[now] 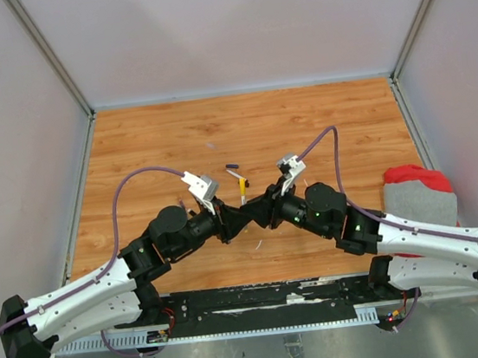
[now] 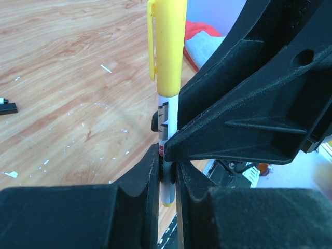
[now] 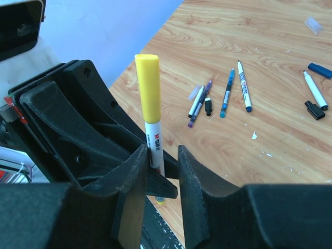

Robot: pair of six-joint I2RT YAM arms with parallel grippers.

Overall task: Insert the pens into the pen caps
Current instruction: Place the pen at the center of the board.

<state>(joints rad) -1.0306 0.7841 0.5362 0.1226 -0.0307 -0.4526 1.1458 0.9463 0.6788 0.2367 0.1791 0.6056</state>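
Pen (image 2: 167,122) w/ yellow cap (image 2: 168,46) at 12 o'clock.
L gripper (image 2: 166,168) clamped on pen, R gripper (image 3: 162,153) jaws apart; slip risk if cap half-seated.

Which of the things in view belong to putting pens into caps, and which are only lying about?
For the job:
yellow-capped pen
loose pens
black caps
blue cap

Only lying about:
red and grey cloth
white scraps
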